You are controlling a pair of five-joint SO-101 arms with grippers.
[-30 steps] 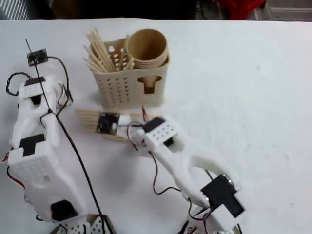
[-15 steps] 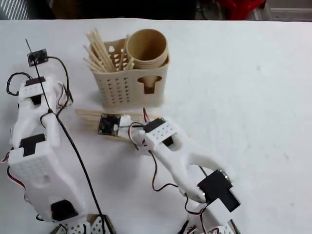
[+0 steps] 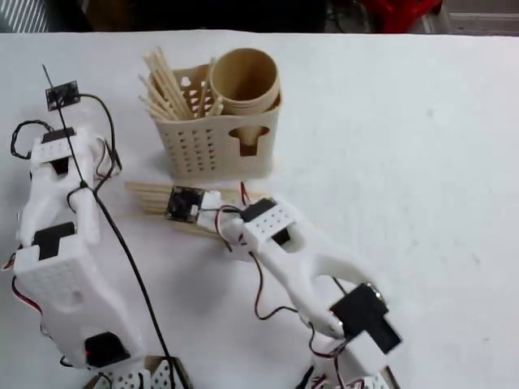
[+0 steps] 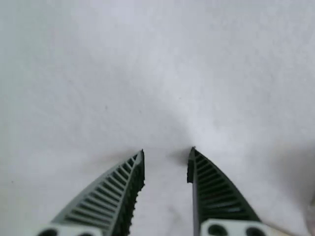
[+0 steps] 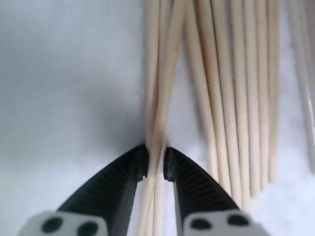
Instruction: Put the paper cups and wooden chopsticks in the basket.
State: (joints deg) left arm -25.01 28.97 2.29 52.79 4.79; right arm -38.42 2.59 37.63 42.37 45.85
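A cream perforated basket (image 3: pixel 215 146) stands at the back of the table. It holds stacked paper cups (image 3: pixel 245 77) and a bunch of wooden chopsticks (image 3: pixel 166 85). More loose chopsticks (image 3: pixel 144 194) lie flat on the table just in front of the basket. My right arm (image 3: pixel 272 231) reaches over them. In the right wrist view my right gripper (image 5: pixel 155 163) is shut on two crossed chopsticks (image 5: pixel 158 98) at the edge of the row (image 5: pixel 236 98). My left gripper (image 4: pixel 166 158) hangs open over bare white table with nothing between its fingers.
My left arm (image 3: pixel 57 211) stands at the table's left side, with a black cable (image 3: pixel 122 243) trailing across the table towards the front. The white table (image 3: pixel 405 162) stretches bare to the right of the basket.
My right arm has shifted slightly to the right over the loose chopsticks, and its elbow has moved a little. The left arm has not moved.
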